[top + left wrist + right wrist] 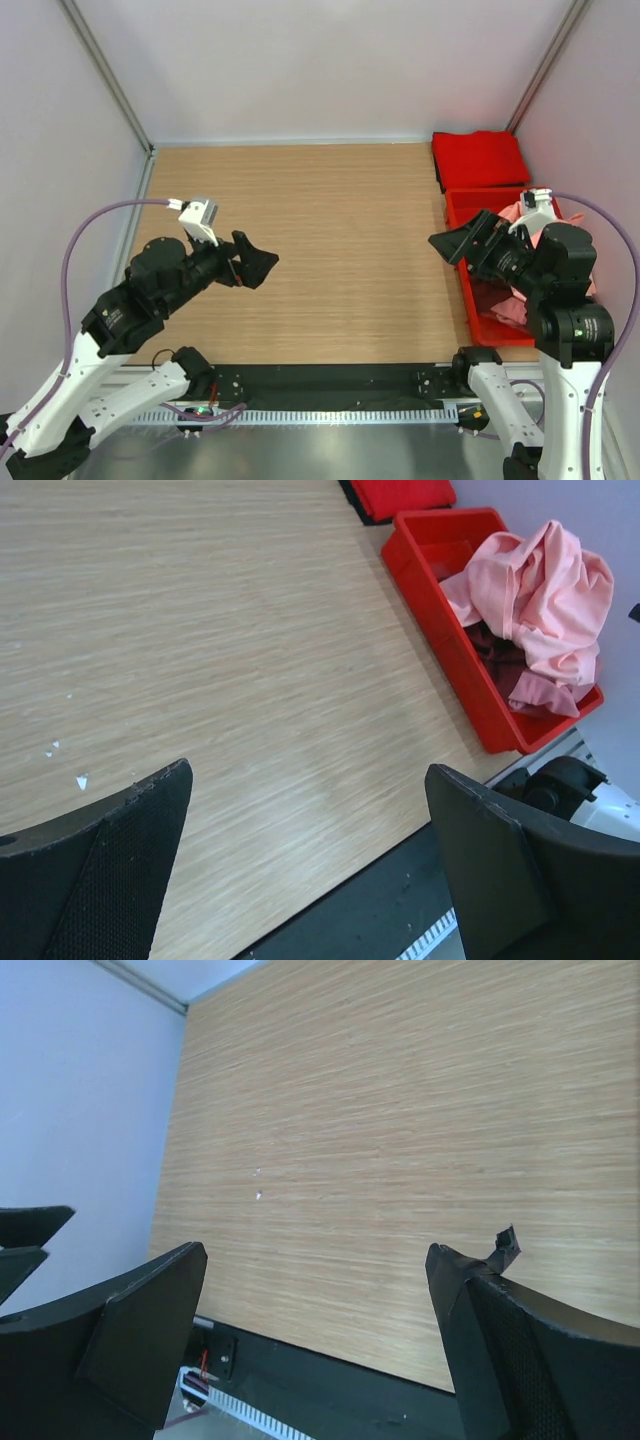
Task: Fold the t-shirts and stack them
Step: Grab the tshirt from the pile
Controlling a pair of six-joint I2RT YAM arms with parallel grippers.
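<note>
Spilling from the red bin [437, 630], crumpled t-shirts [540, 590] lie heaped.

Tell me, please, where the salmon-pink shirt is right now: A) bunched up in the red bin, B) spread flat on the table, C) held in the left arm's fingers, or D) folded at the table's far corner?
A: the salmon-pink shirt lies crumpled in the red bin, on top of a darker shirt.

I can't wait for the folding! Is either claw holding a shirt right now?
No, the left claw and right claw are both open and empty, while the pink shirt lies heaped in the red bin.
</note>
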